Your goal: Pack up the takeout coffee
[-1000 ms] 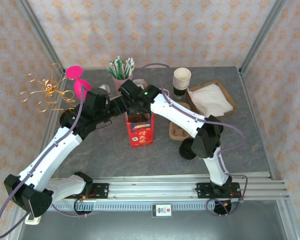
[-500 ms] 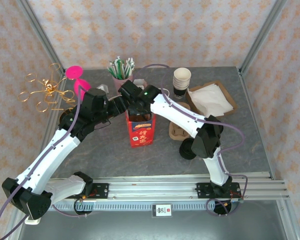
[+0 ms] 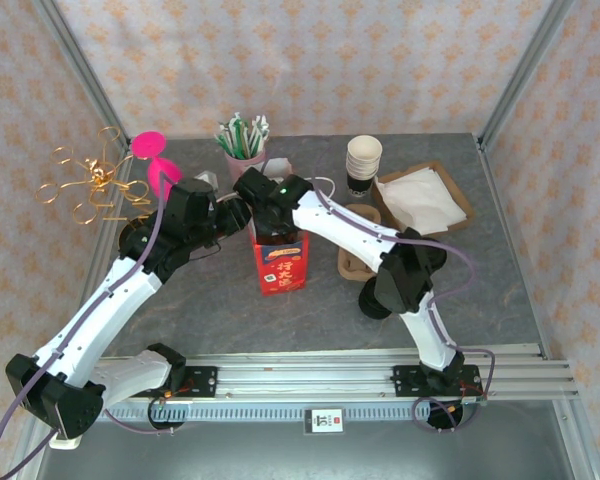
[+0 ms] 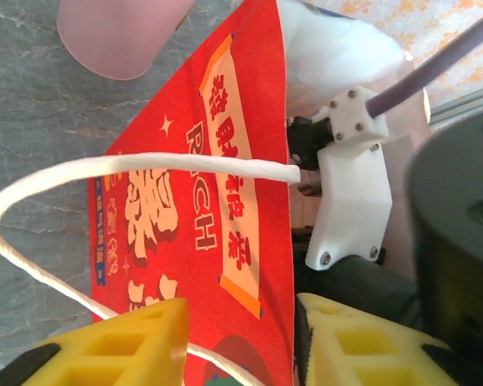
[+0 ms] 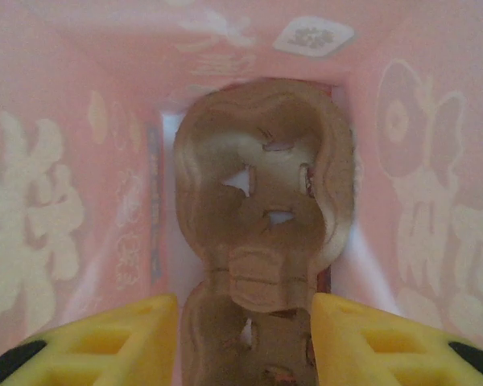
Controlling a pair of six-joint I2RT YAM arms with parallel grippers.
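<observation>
A red paper bag (image 3: 280, 265) with white rope handles stands upright mid-table. My right gripper (image 3: 268, 207) reaches down into its mouth. In the right wrist view a brown pulp cup carrier (image 5: 262, 201) hangs inside the pink-lit bag (image 5: 56, 161), and my right gripper (image 5: 245, 322) is partly open around it, a yellow finger on each side. My left gripper (image 3: 236, 212) is at the bag's upper left edge. In the left wrist view the left gripper (image 4: 241, 342) stands partly open astride the red bag wall (image 4: 193, 209), one finger past the rim.
A second brown carrier (image 3: 352, 262) and a black lid (image 3: 376, 300) lie right of the bag. A stack of paper cups (image 3: 364, 160), a tray of napkins (image 3: 423, 198), a cup of straws (image 3: 242, 138), a pink stand (image 3: 152, 158) and gold wire (image 3: 85, 185) line the back.
My right gripper has moved deeper into the bag's mouth toward the carrier. The left gripper's jaws have narrowed at the bag's rim.
</observation>
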